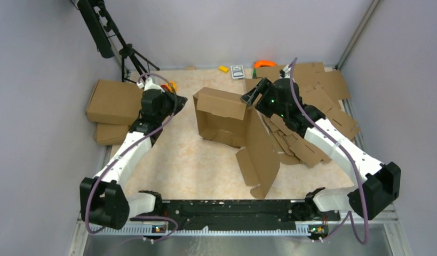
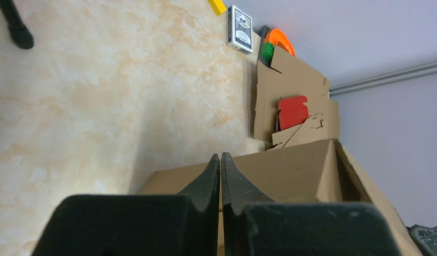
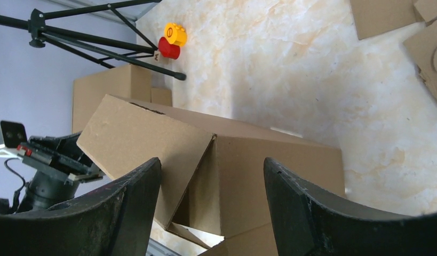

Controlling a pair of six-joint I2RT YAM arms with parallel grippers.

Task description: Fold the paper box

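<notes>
The paper box (image 1: pixel 222 118) stands half-folded in the middle of the table, its walls raised and one long panel (image 1: pixel 261 154) upright toward the near edge. My left gripper (image 1: pixel 180 101) sits just left of the box's left wall. In the left wrist view that gripper (image 2: pixel 220 158) is shut with nothing between its fingers, and the box wall (image 2: pixel 296 170) lies right behind the tips. My right gripper (image 1: pixel 253 95) hovers over the box's right rear corner. Seen from the right wrist, it (image 3: pixel 212 173) is open, with a tilted flap (image 3: pixel 141 136) and the box's inner corner (image 3: pixel 275 170) between its fingers.
A heap of flat cardboard sheets (image 1: pixel 323 104) fills the right side. Two folded boxes (image 1: pixel 112 101) lie at the left by a tripod (image 1: pixel 128 56). A card deck (image 1: pixel 237 71), a yellow block (image 1: pixel 223 68) and an orange object (image 1: pixel 264 63) sit along the back wall.
</notes>
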